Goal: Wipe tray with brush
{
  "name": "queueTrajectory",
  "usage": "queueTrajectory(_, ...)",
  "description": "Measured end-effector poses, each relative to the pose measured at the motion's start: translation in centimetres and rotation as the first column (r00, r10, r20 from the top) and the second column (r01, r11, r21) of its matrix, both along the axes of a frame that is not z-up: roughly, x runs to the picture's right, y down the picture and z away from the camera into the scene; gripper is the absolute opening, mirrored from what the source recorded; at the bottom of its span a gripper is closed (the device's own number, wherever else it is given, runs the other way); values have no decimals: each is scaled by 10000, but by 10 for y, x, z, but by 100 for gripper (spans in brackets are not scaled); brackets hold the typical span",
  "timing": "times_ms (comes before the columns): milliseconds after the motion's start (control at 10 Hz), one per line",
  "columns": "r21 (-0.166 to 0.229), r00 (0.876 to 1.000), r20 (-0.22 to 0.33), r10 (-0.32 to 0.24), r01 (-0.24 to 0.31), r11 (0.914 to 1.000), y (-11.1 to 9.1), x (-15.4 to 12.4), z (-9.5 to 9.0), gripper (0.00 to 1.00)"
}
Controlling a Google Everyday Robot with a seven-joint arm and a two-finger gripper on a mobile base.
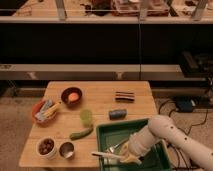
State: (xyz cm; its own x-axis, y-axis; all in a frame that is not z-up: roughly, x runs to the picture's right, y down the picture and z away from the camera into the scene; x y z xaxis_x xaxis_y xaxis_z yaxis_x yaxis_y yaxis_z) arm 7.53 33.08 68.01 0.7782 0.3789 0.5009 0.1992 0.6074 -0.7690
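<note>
The dark-green tray (150, 128) lies at the front right corner of the wooden table (102, 102). My gripper (128, 154) is at the end of the white arm that reaches in from the right. It hangs low over the tray's front left part and is shut on the brush (107, 155). The brush is a slim whitish stick lying almost level, and its free end pokes left over the tray's front left rim. A small silver fork (116, 146) lies inside the tray just behind the brush.
Left of the tray lie a green cucumber (81, 133), a green cup (86, 117), a metal cup (66, 149) and a white bowl of dark fruit (46, 146). Further back are a basket (45, 111), a dark bowl (72, 95), a blue can (118, 114) and a dark bar (124, 96).
</note>
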Motion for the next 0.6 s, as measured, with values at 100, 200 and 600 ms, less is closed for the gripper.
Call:
queueTrajectory(100, -28, 9999, 122, -34, 34, 10000, 1, -5, -2, 0)
queueTrajectory(200, 24, 9994, 337, -30, 29, 10000, -1, -9, -4, 0)
queueTrajectory(600, 592, 9931, 1112, -362, 297, 9978, -36, -44, 11, 0)
